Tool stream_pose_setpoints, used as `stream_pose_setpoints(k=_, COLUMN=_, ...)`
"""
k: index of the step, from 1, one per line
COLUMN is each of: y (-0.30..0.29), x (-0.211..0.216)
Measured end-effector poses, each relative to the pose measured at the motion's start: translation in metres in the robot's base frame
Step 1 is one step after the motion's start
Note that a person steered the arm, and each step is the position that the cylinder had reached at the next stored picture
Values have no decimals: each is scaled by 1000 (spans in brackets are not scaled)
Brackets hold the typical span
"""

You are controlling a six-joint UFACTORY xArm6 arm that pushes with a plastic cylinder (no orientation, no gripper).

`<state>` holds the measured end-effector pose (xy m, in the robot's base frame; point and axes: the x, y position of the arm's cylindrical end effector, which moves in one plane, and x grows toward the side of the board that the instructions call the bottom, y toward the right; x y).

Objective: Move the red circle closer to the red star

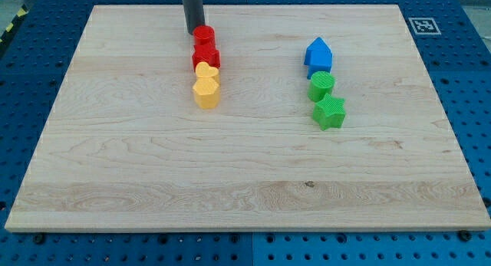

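Jaws — none, only my tip (191,32) just beside the red circle (202,34), which touches the red star (205,56) — nudge gently, if at all.

Red circle (203,34) and red star (205,55); two yellow blocks (206,85). Blue block (318,54), green circle (322,85), green star (330,111). Pale wooden board (153,174), dark rod.
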<state>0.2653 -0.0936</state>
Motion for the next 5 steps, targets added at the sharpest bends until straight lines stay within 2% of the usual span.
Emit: stream_pose_setpoints(k=5, y=-21, x=24)
